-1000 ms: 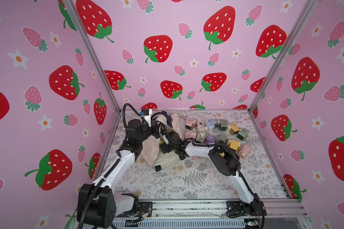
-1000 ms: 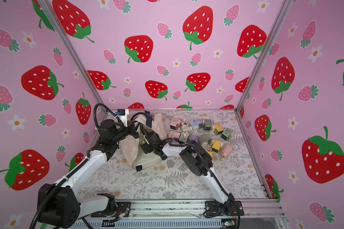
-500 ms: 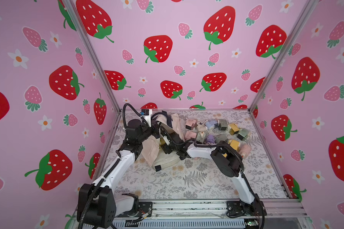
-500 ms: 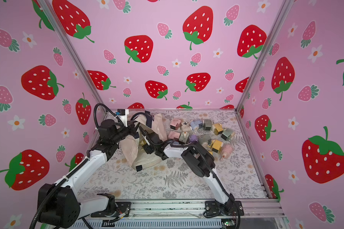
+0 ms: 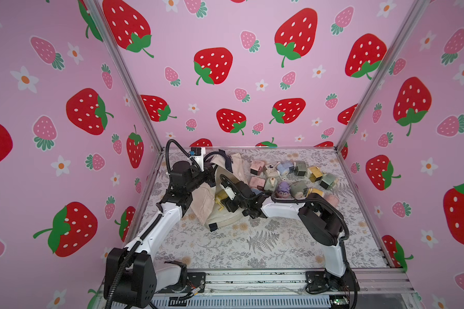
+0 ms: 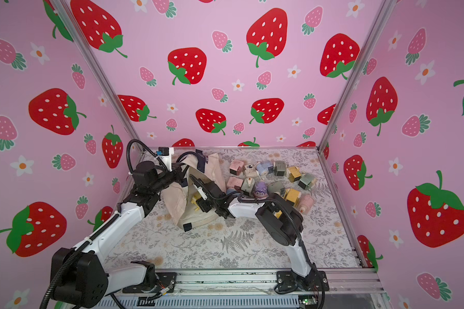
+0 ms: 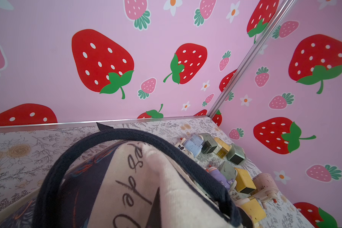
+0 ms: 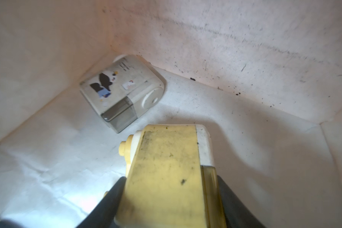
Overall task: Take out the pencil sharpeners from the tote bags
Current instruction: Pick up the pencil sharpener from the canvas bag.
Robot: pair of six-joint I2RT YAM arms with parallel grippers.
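Pinching a yellow sharpener [image 8: 166, 156] inside the tote bag [image 5: 205, 204]
Right gripper [image 8: 170, 178] clamps its flat sides: hard, probably light, slick. Cream sharpener [image 8: 120, 88] lies beyond; left gripper [image 5: 211, 178], shut, holds the floppy tote bag up.

A table [image 5: 252, 248] with a grey leaf-and-flower print carries two things: a cream tote bag [image 5: 225, 218] slumped at about ten o'clock, and a loose heap of pencil sharpeners [image 5: 257, 183] at about two o'clock – just beside the bag, several touching each other.
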